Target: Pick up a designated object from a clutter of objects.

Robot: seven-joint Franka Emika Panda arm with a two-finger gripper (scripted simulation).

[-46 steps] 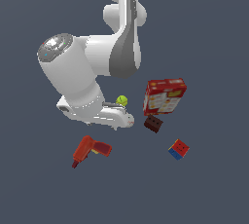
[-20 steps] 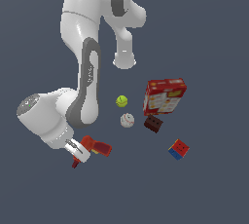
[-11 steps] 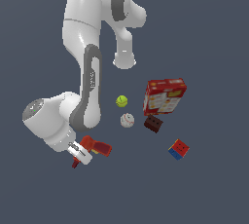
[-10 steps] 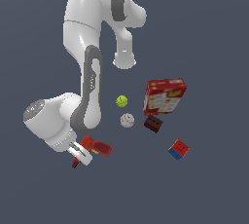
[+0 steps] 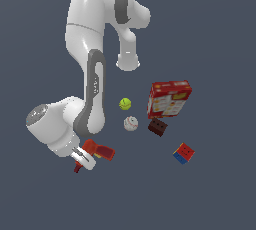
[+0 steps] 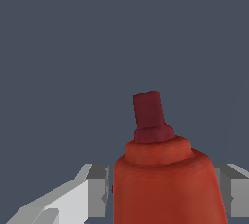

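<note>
Now my pincer (image 6: pixel 163 194) straddles the drill (image 6: pixel 165 179), a finger (image 6: pixel 97 189) on each flank, not visibly clamped; grasp and lift remain, the clutter (image 5: pixel 155 119) well off beyond it.

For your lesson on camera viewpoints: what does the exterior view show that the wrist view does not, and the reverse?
Only the exterior view shows the arm, tennis ball, baseball, red box, brown block and cube. Only the wrist view shows the drill's dark red tip close up, between two fingers. Both show the drill at the gripper.
</note>
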